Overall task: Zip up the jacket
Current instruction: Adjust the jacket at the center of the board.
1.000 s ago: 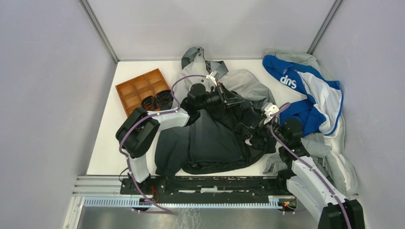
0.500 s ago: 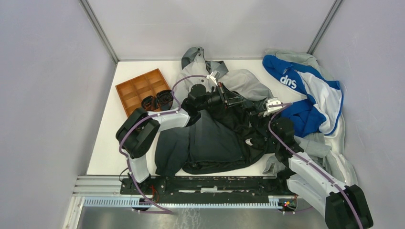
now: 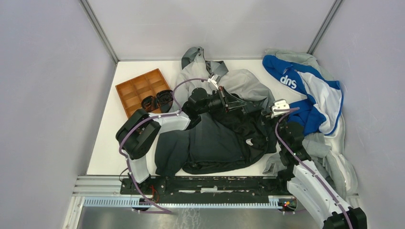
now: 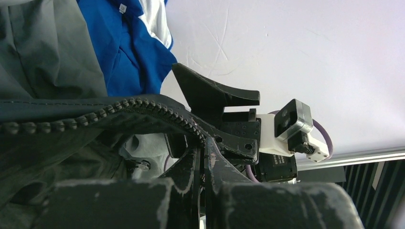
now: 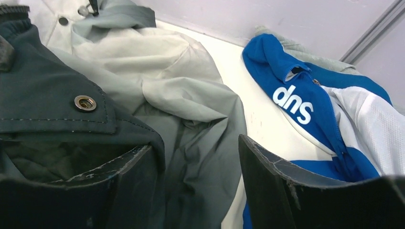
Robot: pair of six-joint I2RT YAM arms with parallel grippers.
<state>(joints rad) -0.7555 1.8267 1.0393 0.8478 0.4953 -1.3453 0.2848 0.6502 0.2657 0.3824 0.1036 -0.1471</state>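
Found the jacket (image 3: 215,138) mid-table, pale hood (image 3: 196,56) far, dark hem (image 3: 215,164) near. Pinching its zipper teeth (image 4: 119,107) in the left gripper (image 4: 201,162), pressed tight together — likely to hold that edge raised and taut for mating. Parked just right of it with the right gripper (image 5: 195,143) spread and empty by the snap flap (image 5: 57,109) — probably lining up for the opposite zipper edge.

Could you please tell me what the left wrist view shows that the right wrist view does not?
Left wrist only: the long row of dark zipper teeth and the white plastic camera on the right wrist. Right wrist only: the round metal snap and the white lettering. Both: the dark charcoal hooded jacket and the blue-and-white fabric garment.
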